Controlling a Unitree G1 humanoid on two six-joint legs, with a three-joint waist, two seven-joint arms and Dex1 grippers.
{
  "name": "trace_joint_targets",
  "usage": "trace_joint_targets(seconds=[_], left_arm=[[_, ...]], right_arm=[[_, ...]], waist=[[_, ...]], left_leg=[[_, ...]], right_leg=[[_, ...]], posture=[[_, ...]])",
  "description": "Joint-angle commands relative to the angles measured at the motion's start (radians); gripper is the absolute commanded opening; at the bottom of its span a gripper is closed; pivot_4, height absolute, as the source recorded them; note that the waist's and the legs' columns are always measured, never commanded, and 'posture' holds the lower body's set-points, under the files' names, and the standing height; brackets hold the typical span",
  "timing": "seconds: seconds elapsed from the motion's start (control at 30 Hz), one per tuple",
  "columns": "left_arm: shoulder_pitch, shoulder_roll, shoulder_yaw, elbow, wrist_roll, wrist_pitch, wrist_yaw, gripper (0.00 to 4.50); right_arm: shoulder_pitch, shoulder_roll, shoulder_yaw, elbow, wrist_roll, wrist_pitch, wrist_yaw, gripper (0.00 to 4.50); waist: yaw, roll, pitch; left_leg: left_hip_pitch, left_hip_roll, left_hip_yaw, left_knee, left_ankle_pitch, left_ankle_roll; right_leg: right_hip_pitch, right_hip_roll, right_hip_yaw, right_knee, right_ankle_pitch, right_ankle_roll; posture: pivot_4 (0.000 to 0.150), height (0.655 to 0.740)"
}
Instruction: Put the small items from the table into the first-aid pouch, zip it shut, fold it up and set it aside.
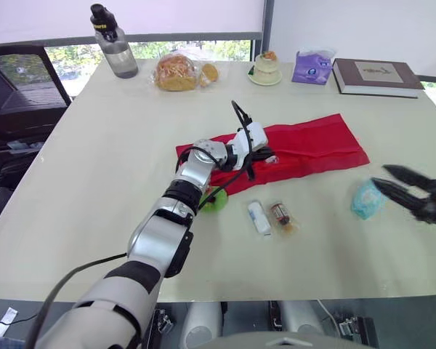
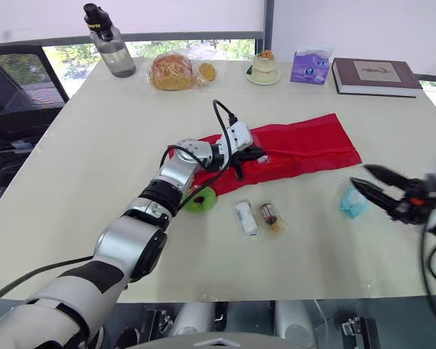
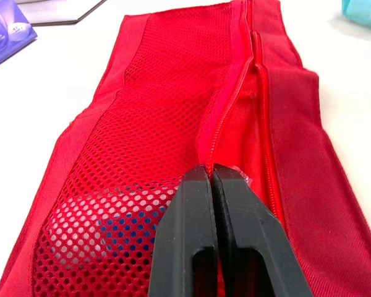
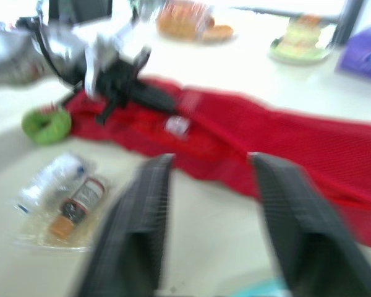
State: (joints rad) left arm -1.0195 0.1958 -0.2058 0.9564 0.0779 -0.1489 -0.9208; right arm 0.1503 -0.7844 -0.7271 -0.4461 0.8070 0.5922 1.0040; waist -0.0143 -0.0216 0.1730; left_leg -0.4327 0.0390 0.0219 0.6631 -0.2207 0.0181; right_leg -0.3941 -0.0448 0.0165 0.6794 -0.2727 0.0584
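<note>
The red first-aid pouch (image 1: 312, 145) lies unfolded across the table's middle, its zip (image 3: 226, 105) partly open in the left wrist view. My left gripper (image 1: 265, 154) rests on the pouch's middle, fingers (image 3: 191, 216) shut together at the zip line. Something white and blue shows through the mesh (image 3: 111, 216). In front of the pouch lie a green roll (image 1: 215, 199), a white tube (image 1: 259, 217) and a small bottle in clear wrap (image 1: 282, 215). A teal packet (image 1: 365, 198) lies at the right, with my right gripper (image 1: 381, 176) open just beside it.
Along the far edge stand a water bottle (image 1: 114, 43), a bag of bread (image 1: 178, 71), a cake on a plate (image 1: 266, 67), a purple tissue pack (image 1: 312, 65) and a book (image 1: 376, 76). A black chair (image 1: 14, 87) sits off the table's left side.
</note>
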Motion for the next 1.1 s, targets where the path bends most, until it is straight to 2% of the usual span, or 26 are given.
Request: trace_joint_targets(seconds=[0.03, 0.07, 0.3, 0.7, 0.9, 1.03, 1.1], left_arm=[[-0.016, 0.032, 0.004, 0.013, 0.005, -0.047, -0.031, 0.00], [-0.017, 0.042, 0.002, 0.024, 0.007, -0.057, -0.043, 0.00], [-0.052, 0.068, -0.001, 0.088, 0.020, -0.111, -0.095, 0.00], [-0.118, 0.099, 0.015, 0.170, 0.025, -0.136, -0.136, 0.00], [-0.126, 0.104, 0.019, 0.190, 0.026, -0.137, -0.145, 0.00], [-0.108, 0.112, 0.010, 0.181, 0.034, -0.155, -0.166, 0.00], [-0.101, 0.116, 0.010, 0.174, 0.034, -0.154, -0.176, 0.00]], right_arm=[[0.115, -0.073, -0.183, -0.035, 0.086, 0.030, 0.146, 4.10], [0.142, -0.095, -0.230, -0.032, 0.106, 0.043, 0.171, 4.45], [0.187, -0.208, -0.363, -0.020, 0.185, 0.120, 0.224, 4.45], [0.148, -0.224, -0.310, -0.039, 0.222, 0.146, 0.206, 4.45], [0.099, -0.229, -0.227, -0.060, 0.207, 0.119, 0.196, 4.45], [0.047, -0.217, 0.033, -0.163, 0.026, 0.048, 0.067, 4.45], [-0.001, -0.184, 0.129, -0.186, 0.006, 0.029, 0.015, 4.45]], waist=[[0.001, 0.000, 0.000], [0.001, 0.000, 0.000], [0.001, -0.001, 0.000], [0.002, -0.001, 0.000], [0.002, -0.001, 0.000], [-0.003, -0.002, 0.001], [0.001, -0.002, 0.001]], left_leg=[[0.000, 0.000, 0.000, 0.000, 0.000, 0.000], [0.000, 0.000, -0.001, -0.001, 0.000, 0.000], [0.001, 0.000, 0.000, 0.001, 0.000, 0.000], [-0.001, 0.000, 0.000, 0.001, 0.000, 0.000], [-0.001, 0.000, 0.000, 0.001, 0.000, 0.000], [0.000, 0.000, 0.000, 0.001, 0.000, 0.000], [-0.001, 0.000, 0.000, 0.001, 0.000, 0.000]], right_leg=[[0.000, 0.000, 0.000, 0.000, 0.000, 0.000], [0.001, 0.000, 0.000, 0.000, 0.000, 0.000], [0.001, 0.000, 0.001, -0.001, 0.000, 0.001], [0.000, 0.000, 0.001, -0.001, 0.000, 0.001], [0.000, 0.000, 0.001, -0.001, 0.000, 0.001], [0.000, 0.001, 0.001, -0.001, 0.000, 0.001], [0.000, 0.001, 0.001, -0.001, 0.000, 0.001]], posture=[[0.150, 0.7400], [0.150, 0.7400], [0.150, 0.7400], [0.150, 0.7400], [0.150, 0.7400], [0.150, 0.7400], [0.150, 0.7400]])
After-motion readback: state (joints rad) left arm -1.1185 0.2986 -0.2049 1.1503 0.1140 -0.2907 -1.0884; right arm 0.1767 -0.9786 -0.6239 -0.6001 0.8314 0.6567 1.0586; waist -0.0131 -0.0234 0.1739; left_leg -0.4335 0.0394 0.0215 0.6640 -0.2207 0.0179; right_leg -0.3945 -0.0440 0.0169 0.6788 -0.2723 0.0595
